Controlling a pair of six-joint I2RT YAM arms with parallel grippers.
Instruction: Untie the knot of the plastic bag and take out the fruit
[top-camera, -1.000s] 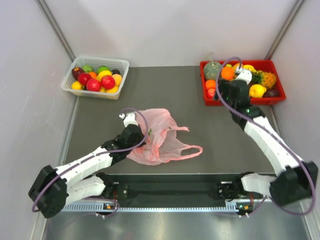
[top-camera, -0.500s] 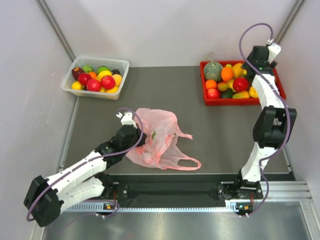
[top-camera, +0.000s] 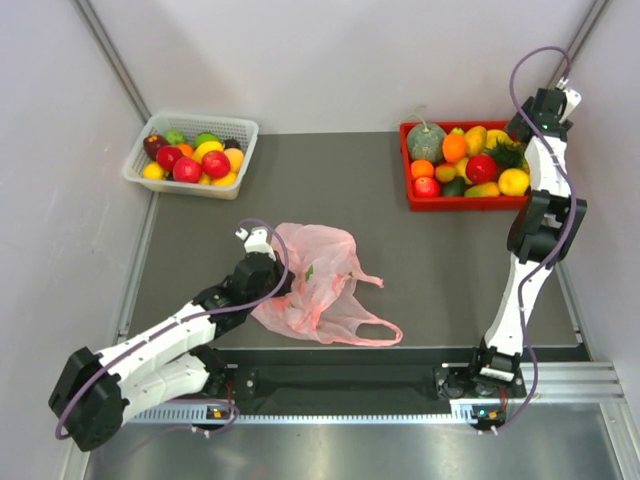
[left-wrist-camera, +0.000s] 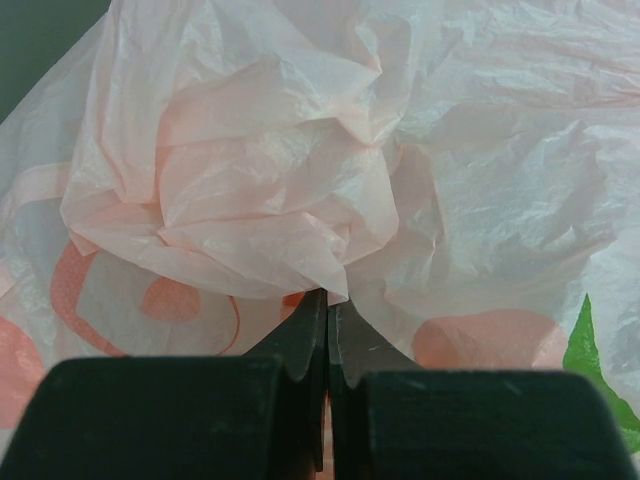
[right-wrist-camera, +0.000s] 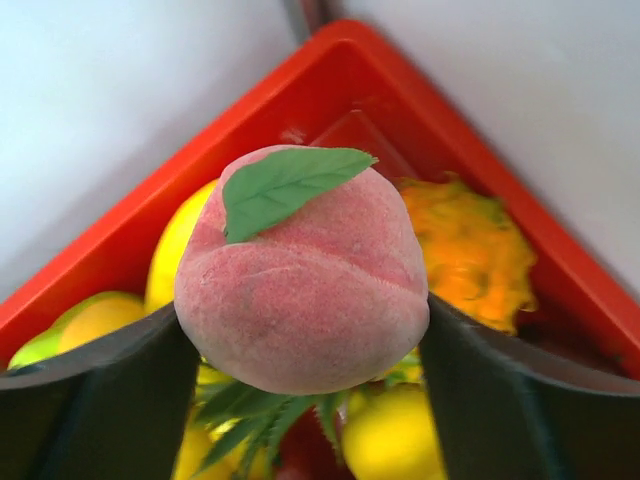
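Around you: white mesh basket (top-camera: 186, 189) of fruit far left, red plastic tray (top-camera: 480, 203) of fruit far right. Left gripper (left-wrist-camera: 327, 308), arm low, pinches the crumpled pink plastic bag (top-camera: 322, 272) mid-table. Right gripper (right-wrist-camera: 305, 345), arm reared upright, is releasing the pink leafed peach (right-wrist-camera: 300, 285) over the tray's corner.

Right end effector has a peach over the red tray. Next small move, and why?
Probably keep opening the right end effector to release the peach into the red tray. The peach is still between its fingers and hangs above the tray's corner, over other fruit, so a drop from here should land in the tray. The left end effector is shut on the pink bag and can wait.
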